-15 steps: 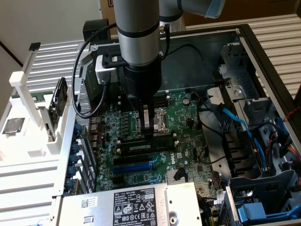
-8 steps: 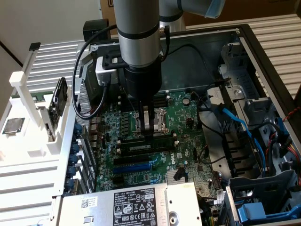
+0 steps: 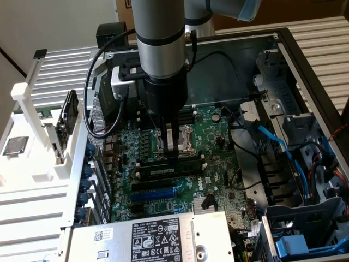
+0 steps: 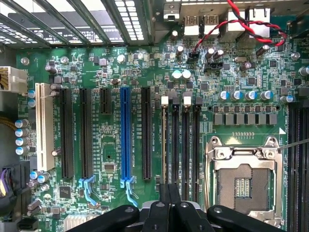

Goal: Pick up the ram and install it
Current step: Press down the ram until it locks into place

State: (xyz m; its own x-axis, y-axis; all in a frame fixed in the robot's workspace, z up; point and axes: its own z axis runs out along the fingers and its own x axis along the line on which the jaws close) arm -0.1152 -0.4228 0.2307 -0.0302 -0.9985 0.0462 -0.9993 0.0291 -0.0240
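Ram – a thin green stick – lies lengthwise in a memory slot on the motherboard, between the white end clips; whether it is fully seated cannot be told. Gripper stands vertically over the stick's middle, fingers pressed together with nothing between them, tips at or touching its upper edge. CPU socket sits just beyond the gripper, on the far side. Expansion slots – one blue – run parallel on the near side. A white rack stands outside the case, at the exterior view's left.

Green motherboard, blue slot, black pincer
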